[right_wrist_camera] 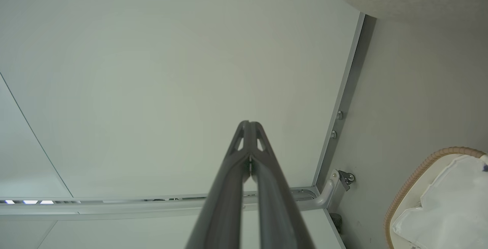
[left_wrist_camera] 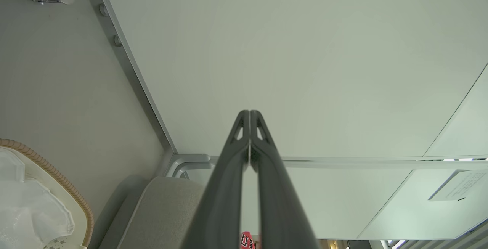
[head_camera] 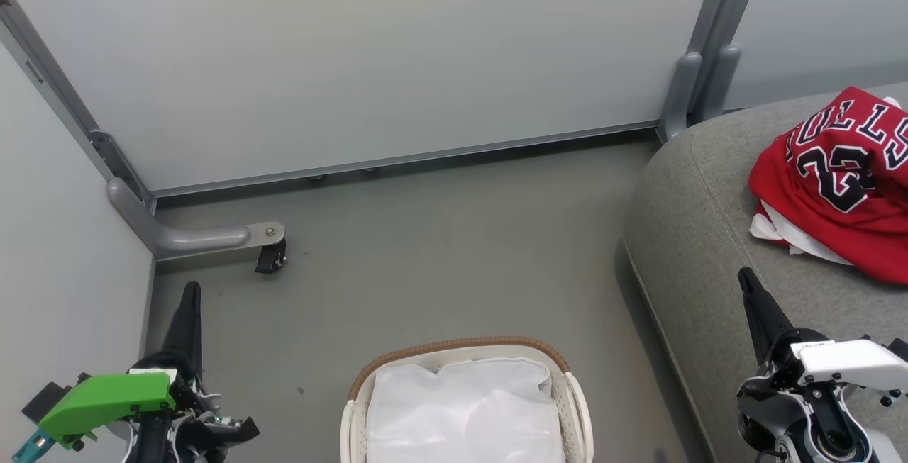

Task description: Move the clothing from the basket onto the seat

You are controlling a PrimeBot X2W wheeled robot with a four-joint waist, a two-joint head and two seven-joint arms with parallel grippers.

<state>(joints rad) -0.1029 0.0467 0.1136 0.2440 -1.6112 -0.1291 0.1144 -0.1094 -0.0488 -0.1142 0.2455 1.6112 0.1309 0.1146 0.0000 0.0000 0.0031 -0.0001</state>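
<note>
Jersey: the red jersey [head_camera: 844,186] lies crumpled on the seat [head_camera: 695,236], at the right of the head view and well apart from the basket.
Second piece: a white fold pokes out from under the jersey's lower edge, but I can't tell whether it belongs to the smaller red garment.
Basket: the basket [head_camera: 454,344] stands on the floor, low in the head view between the two arms. A white sheet [head_camera: 461,406] lies across the top, and no red cloth is in sight there.
Left gripper: the left gripper [head_camera: 190,293] is clenched on nothing, fingers pressed together and pointing at the bare wall in its wrist view.
Right gripper: the right gripper [head_camera: 745,275] is the same, pinched tight and empty, hovering by the seat's edge.
Progress: I'd call it not done yet. The jersey is not delivered; it is still on the seat.
Writing: "ULLS" over "23" in black edged with white, tilted across the jersey.
Other print: a paper notice [left_wrist_camera: 457,188] is on the wall panel in the left wrist view, its text too small to read.
</note>
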